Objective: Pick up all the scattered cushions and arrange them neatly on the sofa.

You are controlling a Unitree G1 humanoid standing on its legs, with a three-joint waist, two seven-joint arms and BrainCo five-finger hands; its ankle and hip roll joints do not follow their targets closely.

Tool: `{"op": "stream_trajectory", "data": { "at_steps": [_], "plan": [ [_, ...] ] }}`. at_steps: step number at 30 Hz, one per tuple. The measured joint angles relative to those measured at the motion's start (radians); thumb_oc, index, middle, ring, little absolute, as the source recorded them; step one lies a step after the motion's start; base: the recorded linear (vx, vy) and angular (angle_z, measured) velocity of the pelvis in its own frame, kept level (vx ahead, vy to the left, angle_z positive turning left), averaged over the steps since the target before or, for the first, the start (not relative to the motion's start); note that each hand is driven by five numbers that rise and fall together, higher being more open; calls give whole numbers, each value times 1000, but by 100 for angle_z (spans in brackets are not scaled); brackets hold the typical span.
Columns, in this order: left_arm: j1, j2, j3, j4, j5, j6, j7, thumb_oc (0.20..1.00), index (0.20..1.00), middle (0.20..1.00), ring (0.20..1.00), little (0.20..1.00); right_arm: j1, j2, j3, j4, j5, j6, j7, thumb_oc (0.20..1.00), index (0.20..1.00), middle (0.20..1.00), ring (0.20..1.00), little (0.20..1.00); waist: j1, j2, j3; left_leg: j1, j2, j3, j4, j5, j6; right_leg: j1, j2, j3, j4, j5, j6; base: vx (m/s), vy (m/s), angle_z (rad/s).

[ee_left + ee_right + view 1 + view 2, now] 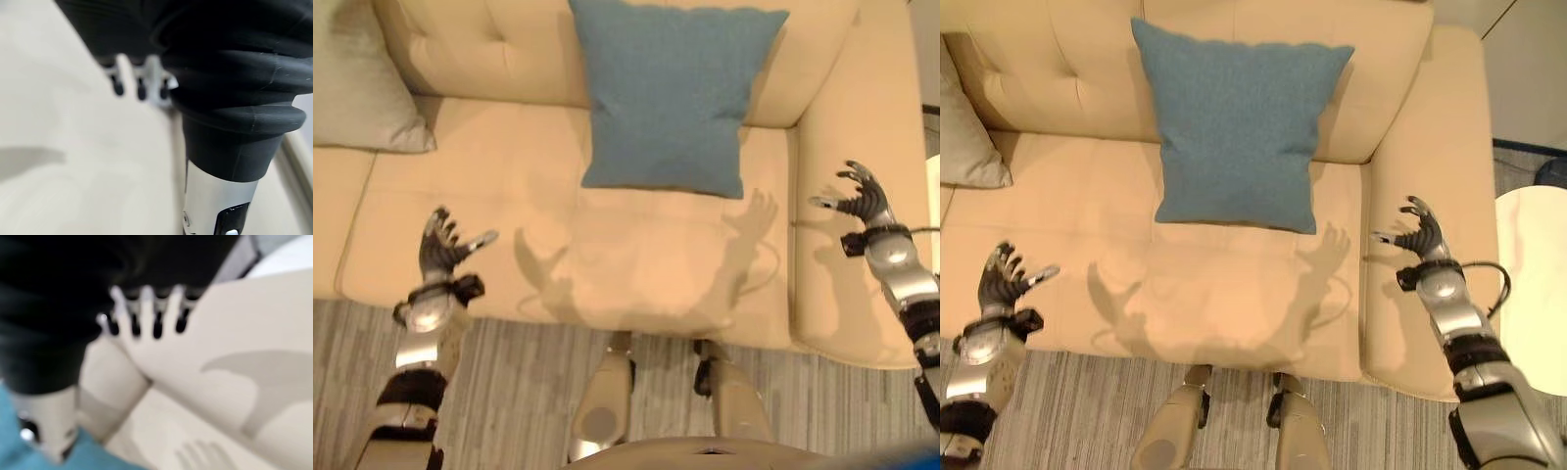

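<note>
Grey striped floor (519, 392); both hands (445, 247) (862, 196) spread, empty; blue cushion (671, 93) upright on beige sofa (489, 196).

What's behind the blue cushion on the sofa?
The blue cushion leans on the sofa's backrest, its lower edge on the seat. The part of the backrest directly behind it is covered.

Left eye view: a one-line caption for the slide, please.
Blue cushion propped against the beige sofa backrest, both open hands empty.
</note>
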Motion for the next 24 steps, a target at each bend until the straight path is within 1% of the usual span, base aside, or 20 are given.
{"op": "stream_trajectory", "data": {
  "at_steps": [1, 2, 3, 4, 5, 6, 7, 8, 10, 12, 14, 15, 16, 17, 18, 19, 20, 22, 23, 24],
  "plan": [
    [35, -23, -1, 2, 14, 1, -13, 1000, 1000, 1000, 1000, 1000, 34, 16, -4, 10, -10, 0, 11, 1000, 1000, 1000, 1000, 1000, -2, -1, -11, 19, 0, -1, 0, -6, 0, 23, 1, 0, -11, 0, 0, 106, -12, 7],
    [86, -92, 8, 54, 29, 6, -48, 1000, 1000, 1000, 1000, 1000, 103, 26, 22, 36, -57, 8, 45, 1000, 1000, 1000, 1000, 1000, -5, 2, -28, 57, -1, 0, 0, -24, -1, 73, 2, -1, -35, 1, 2, 91, -12, 3],
    [122, -151, 10, 146, 51, 34, -70, 1000, 1000, 1000, 1000, 1000, 172, 45, 23, 56, -91, 11, 78, 1000, 1000, 1000, 1000, 1000, -10, 7, -45, 96, -3, 0, -1, -34, 0, 123, 3, -1, -62, 5, 6, 126, -88, -4],
    [189, -220, 9, 304, 82, 63, -99, 1000, 1000, 1000, 1000, 1000, 244, 116, 1, 147, -110, 17, 103, 1000, 1000, 1000, 1000, 1000, -30, 10, -99, 141, 5, 2, -1, -51, 1, 167, 10, -1, -61, -8, -1, 101, -84, -5],
    [199, -245, 15, 358, 92, 66, -105, 1000, 1000, 1000, 1000, 1000, 266, 132, 1, 177, -121, 17, 107, 1000, 1000, 1000, 1000, 1000, -32, 15, -117, 145, 8, 3, -1, -54, -1, 171, 12, -1, -62, -8, -1, 82, -99, -7],
    [185, -277, 70, 441, 113, 64, -122, 1000, 1000, 1000, 1000, 1000, 264, 154, -28, 226, -138, 21, 110, 1000, 1000, 1000, 1000, 1000, -37, 19, -119, 173, 9, 6, -2, -58, 2, 198, 15, 0, -61, -9, -2, 4, -80, -8],
    [190, -318, 104, 552, 132, 98, -124, 1000, 1000, 1000, 1000, 1000, 289, 179, -42, 258, -148, 40, 122, 1000, 1000, 1000, 1000, 1000, -44, 28, -138, 215, 12, 7, -1, -62, 10, 241, 18, 0, -65, -23, 0, 11, -96, -3],
    [207, -328, 91, 563, 137, 110, -132, 1000, 1000, 1000, 1000, 1000, 308, 188, -41, 266, -148, 39, 126, 1000, 1000, 1000, 1000, 1000, -54, 30, -169, 212, 15, 7, -3, -74, 8, 243, 20, 0, -65, -28, -3, 0, -95, 2],
    [223, -341, 77, 603, 177, 116, -146, 1000, 1000, 1000, 1000, 1000, 339, 206, -42, 296, -148, 38, 130, 1000, 1000, 1000, 1000, 1000, -53, 35, -202, 213, 25, 2, -6, -80, 15, 247, 31, -2, -65, -31, -7, -54, -90, 7],
    [208, -345, 54, 620, 233, 125, -151, 1000, 1000, 1000, 1000, 1000, 358, 235, -39, 339, -148, 41, 132, 1000, 1000, 1000, 1000, 1000, -55, 41, -202, 202, 41, -21, -2, -74, 8, 255, 49, -30, -62, -37, -16, -220, -89, 33],
    [184, -349, 33, 625, 250, 129, -153, 1000, 1000, 1000, 1000, 1000, 357, 244, -54, 380, -142, 38, 127, 1000, 1000, 1000, 1000, 1000, -55, 51, -189, 183, 54, -26, 14, -67, 4, 252, 70, -36, -60, -37, -16, -336, -69, 32],
    [155, -353, 24, 650, 269, 131, -156, 1000, 1000, 1000, 1000, 1000, 343, 258, -59, 430, -135, 39, 124, 1000, 1000, 1000, 1000, 1000, -53, 62, -183, 154, 71, -35, 28, -66, -25, 231, 86, -51, -49, -48, -47, -277, -16, 22],
    [139, -352, 25, 653, 276, 132, -157, 1000, 1000, 1000, 1000, 1000, 337, 265, -58, 436, -134, 43, 124, 1000, 1000, 1000, 1000, 1000, -56, 54, -181, 140, 74, -21, 23, -86, -42, 212, 79, -61, -40, -46, -67, -212, 16, 31],
    [111, -347, 45, 669, 281, 134, -159, 1000, 1000, 1000, 1000, 1000, 342, 292, -61, 455, -134, 41, 118, 1000, 1000, 1000, 1000, 1000, -69, -14, -172, 116, 35, 7, 106, -102, -56, 184, 24, -79, -67, -8, -131, -140, 40, 11],
    [93, -349, 58, 691, 285, 137, -161, 1000, 1000, 1000, 1000, 1000, 327, 307, -67, 467, -134, 42, 114, 1000, 1000, 1000, 1000, 1000, -65, -44, -168, 101, 0, 22, 221, -119, -47, 181, -8, -74, -65, -1, -130, -85, 68, -1],
    [93, -352, 60, 706, 285, 142, -162, 1000, 1000, 1000, 1000, 1000, 320, 314, -65, 468, -135, 43, 112, 1000, 1000, 1000, 1000, 1000, -70, -58, -165, 123, -9, 38, 278, -139, -41, 182, -25, -72, -61, 2, -122, -71, 88, 2],
    [92, -366, 57, 711, 285, 148, -162, 1000, 1000, 1000, 1000, 1000, 337, 304, -70, 480, -135, 46, 109, 1000, 1000, 1000, 1000, 1000, -104, -40, -170, 187, 22, 33, 336, -190, -63, 196, -15, -83, -61, 1, -126, -99, 121, 15],
    [84, -378, 53, 711, 285, 148, -162, 1000, 1000, 1000, 1000, 1000, 357, 299, -72, 489, -135, 61, 107, 1000, 1000, 1000, 1000, 1000, -121, -14, -180, 256, 48, 31, 291, -217, -71, 201, -8, -88, -58, 8, -117, -119, 113, 13],
    [74, -386, 50, 698, 285, 150, -161, 1000, 1000, 1000, 1000, 1000, 358, 299, -84, 511, -136, 63, 106, 1000, 1000, 1000, 1000, 1000, -125, 4, -180, 273, 50, 32, 268, -233, -72, 200, -7, -88, -53, 18, -108, -103, 71, 5],
    [74, -398, 37, 688, 285, 150, -161, 1000, 1000, 1000, 1000, 1000, 346, 295, -83, 524, -136, 67, 104, 1000, 1000, 1000, 1000, 1000, -135, 23, -184, 286, 51, 24, 220, -230, -61, 191, 0, -86, -47, 11, -84, -197, 150, 7]
  ]
}}
